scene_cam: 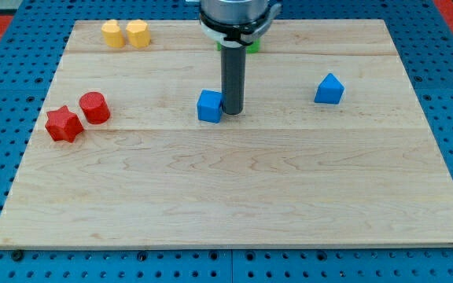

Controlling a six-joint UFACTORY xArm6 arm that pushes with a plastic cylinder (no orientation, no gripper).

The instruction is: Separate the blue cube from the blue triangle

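The blue cube (209, 106) sits near the middle of the wooden board, a little left of centre. My tip (233, 112) stands right against the cube's right side. The blue triangle (329, 89) lies well off to the right, apart from the cube, with bare board between them. The rod rises straight up from the tip to the arm at the view's top.
Two yellow blocks (126, 34) sit side by side at the top left. A red star-shaped block (63, 124) and a red cylinder (95, 107) lie together at the left. A green block (252, 45) peeks out behind the arm at the top.
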